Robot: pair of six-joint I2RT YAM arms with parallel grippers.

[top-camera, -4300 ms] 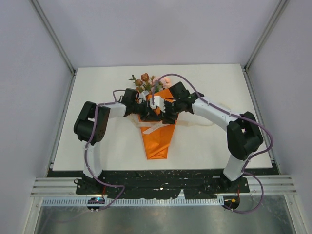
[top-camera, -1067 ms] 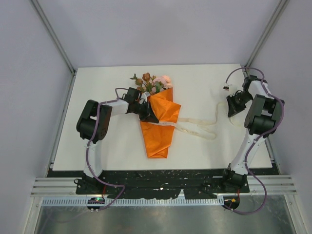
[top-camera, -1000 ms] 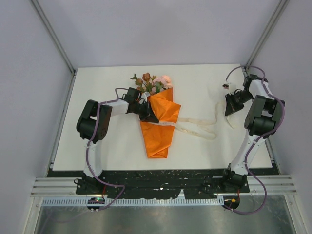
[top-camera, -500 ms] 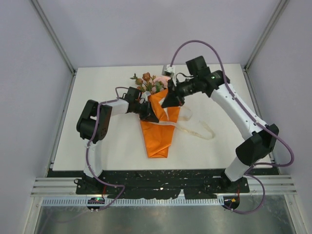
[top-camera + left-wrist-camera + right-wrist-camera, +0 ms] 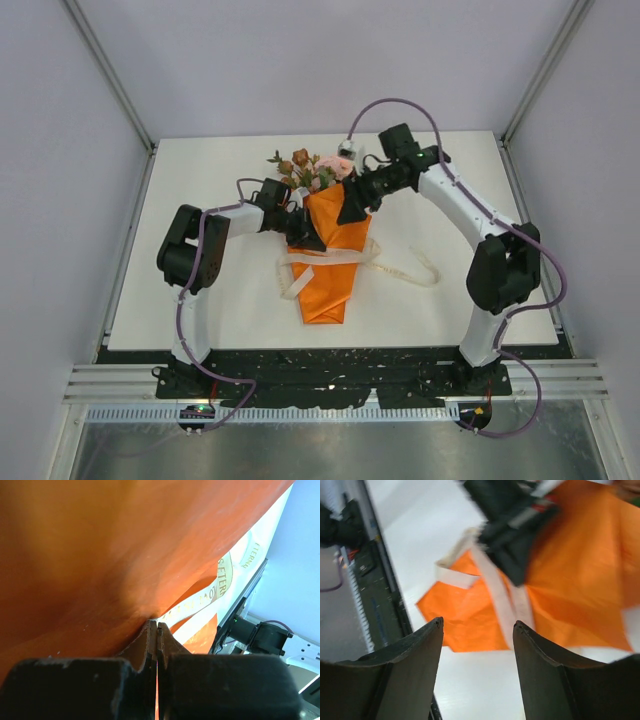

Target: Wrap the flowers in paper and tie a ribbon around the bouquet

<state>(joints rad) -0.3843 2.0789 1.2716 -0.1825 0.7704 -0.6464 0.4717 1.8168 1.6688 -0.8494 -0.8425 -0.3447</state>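
Since half a second earlier, the ribbon [image 5: 322,256] had shifted. Its short end now curled on the table [image 5: 200,200] just left of the bouquet [image 5: 328,285], where before it had run only to the right. The right claw [image 5: 351,208] had risen.

We saw the bouquet lying with its long axis near to far, tip toward the bases and blooms [image 5: 312,170] at the far end. The ribbon crossed it left to right at mid-length, on the near side of both claws, and its long tail trailed off to the right.

The left claw [image 5: 303,232] was pressed together, pinching the ribbon [image 5: 100,555] at the cone's middle. The right claw [image 5: 477,624] hung over the wide end with its jaws spread and nothing between them. The ribbon [image 5: 496,590] lay below it. We judged that the free right claw was the one placed to take the ribbon.
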